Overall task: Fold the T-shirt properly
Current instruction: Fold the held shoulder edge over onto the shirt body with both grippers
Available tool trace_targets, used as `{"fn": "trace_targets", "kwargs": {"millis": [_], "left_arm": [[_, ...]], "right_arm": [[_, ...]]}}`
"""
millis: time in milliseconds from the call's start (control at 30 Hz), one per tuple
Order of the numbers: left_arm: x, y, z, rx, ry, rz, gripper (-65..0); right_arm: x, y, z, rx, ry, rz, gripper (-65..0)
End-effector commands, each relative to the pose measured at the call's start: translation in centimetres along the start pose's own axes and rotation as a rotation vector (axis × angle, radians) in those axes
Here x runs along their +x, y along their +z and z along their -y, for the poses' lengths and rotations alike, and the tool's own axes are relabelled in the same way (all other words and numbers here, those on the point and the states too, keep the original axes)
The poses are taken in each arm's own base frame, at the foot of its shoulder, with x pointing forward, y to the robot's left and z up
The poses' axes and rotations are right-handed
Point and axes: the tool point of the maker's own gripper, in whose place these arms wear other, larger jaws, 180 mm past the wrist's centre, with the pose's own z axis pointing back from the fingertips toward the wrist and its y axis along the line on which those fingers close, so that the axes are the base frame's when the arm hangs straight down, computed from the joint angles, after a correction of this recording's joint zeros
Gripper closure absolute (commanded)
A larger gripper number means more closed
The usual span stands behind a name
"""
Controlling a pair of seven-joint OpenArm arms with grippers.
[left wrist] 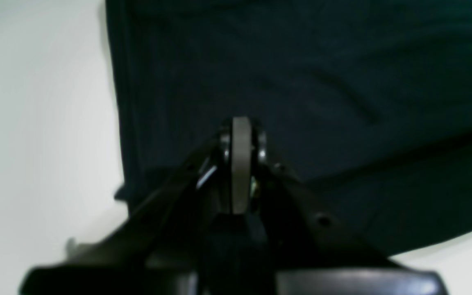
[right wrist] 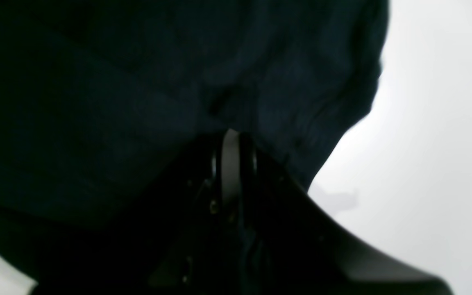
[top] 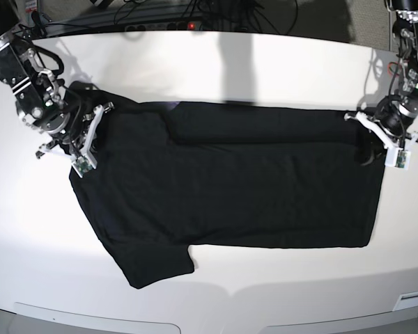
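The black T-shirt lies spread on the white table, plain side up. Its far long edge is folded over into a strip. A sleeve sticks out at the near left. My left gripper is at the shirt's right end. In the left wrist view the left gripper has its pads pressed together, tip down on the dark cloth. My right gripper is at the shirt's left end. In the right wrist view the right gripper is shut, with the cloth puckering into wrinkles at its tip.
Cables and a power strip run along the table's far edge. The table's rounded front edge lies just below the shirt. White table surface shows beside the cloth in the left wrist view.
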Motion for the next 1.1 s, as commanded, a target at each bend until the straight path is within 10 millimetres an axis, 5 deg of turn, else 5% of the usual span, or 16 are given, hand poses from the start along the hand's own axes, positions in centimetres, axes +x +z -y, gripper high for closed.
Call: {"fn": "trace_targets", "kwargs": {"millis": [0,267,433,767,1067], "left_arm": [[1.1,0.1,-0.9,0.015,0.002,0.046,0.0],[-4.8,0.0,-1.8,0.034,0.125,-0.064,0.0],[-7.1,1.6,-1.1,0.027,0.153,-0.096,0.0],[-9.3,6.5,1.6,-0.008,0.114,-0.122,0.0],[-11.3,9.9,-0.5,0.063,0.116,-0.173,0.0]], "right_arm": [[0.3,0.1,1.7,-0.042,0.001,0.011,0.0],[-3.9,-1.3,1.1,-0.021,-0.062,-0.089,0.0],[-6.4,-0.7,-0.7,0.007,-0.039,-0.136,0.0],[-8.8,3.0,-7.7,0.113,0.098,-0.138,0.0],[-12.9,6.2,-9.0,0.051,0.188,-0.205,0.0]]}}
